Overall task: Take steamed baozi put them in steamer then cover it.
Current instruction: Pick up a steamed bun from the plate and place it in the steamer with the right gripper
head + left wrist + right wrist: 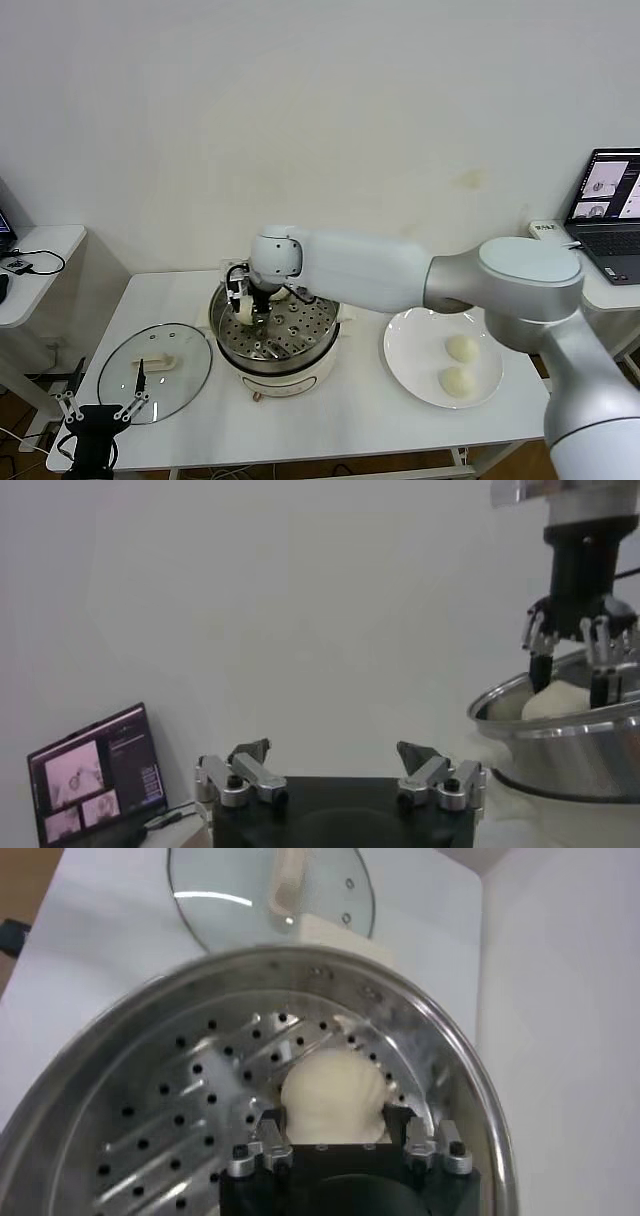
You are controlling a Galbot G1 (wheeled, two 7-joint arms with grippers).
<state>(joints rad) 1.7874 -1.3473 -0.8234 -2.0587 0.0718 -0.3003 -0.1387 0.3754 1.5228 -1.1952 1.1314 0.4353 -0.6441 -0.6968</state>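
The steamer stands at the table's middle, its perforated tray partly hidden by a baozi in the right wrist view. My right gripper reaches over the steamer's left part and is shut on a baozi, low over the tray; the left wrist view shows both. Two more baozi lie on the white plate to the right. The cover lies flat on the table left of the steamer, and it also shows in the right wrist view. My left gripper is open and empty by the cover's front edge.
A laptop sits on a side table at the far right. Another small table with cables stands at the left. A screen shows in the left wrist view. The white wall is close behind the table.
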